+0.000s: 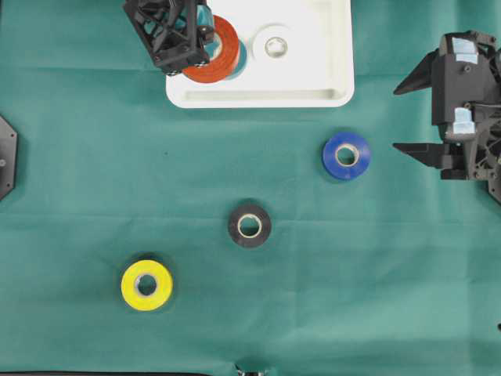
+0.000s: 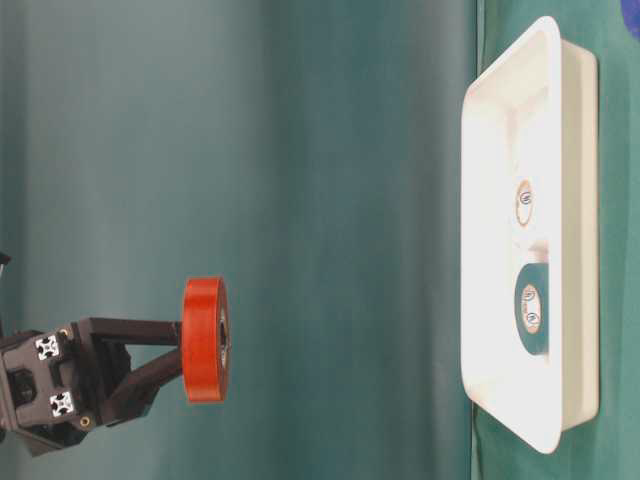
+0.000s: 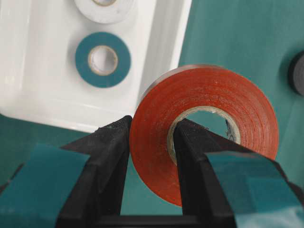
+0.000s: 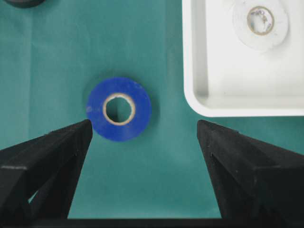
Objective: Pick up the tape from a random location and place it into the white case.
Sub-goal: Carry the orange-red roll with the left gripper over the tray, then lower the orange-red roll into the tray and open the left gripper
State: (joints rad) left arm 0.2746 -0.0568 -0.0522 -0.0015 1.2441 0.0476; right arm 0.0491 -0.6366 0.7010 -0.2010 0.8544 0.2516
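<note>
My left gripper (image 3: 152, 127) is shut on a red tape roll (image 3: 204, 97), one finger outside it and one through its core. In the overhead view the red tape roll (image 1: 215, 48) hangs over the left end of the white case (image 1: 258, 98), and the table-level view shows it (image 2: 205, 340) well above the white case (image 2: 580, 150). A teal roll (image 3: 102, 59) and a white roll (image 1: 275, 47) lie inside the case. My right gripper (image 1: 395, 119) stands open and empty at the right, just short of a blue roll (image 4: 118, 109).
On the green cloth lie the blue roll (image 1: 346, 155), a black roll (image 1: 250, 225) in the middle and a yellow roll (image 1: 146, 284) at the front left. The right arm's body fills the right edge.
</note>
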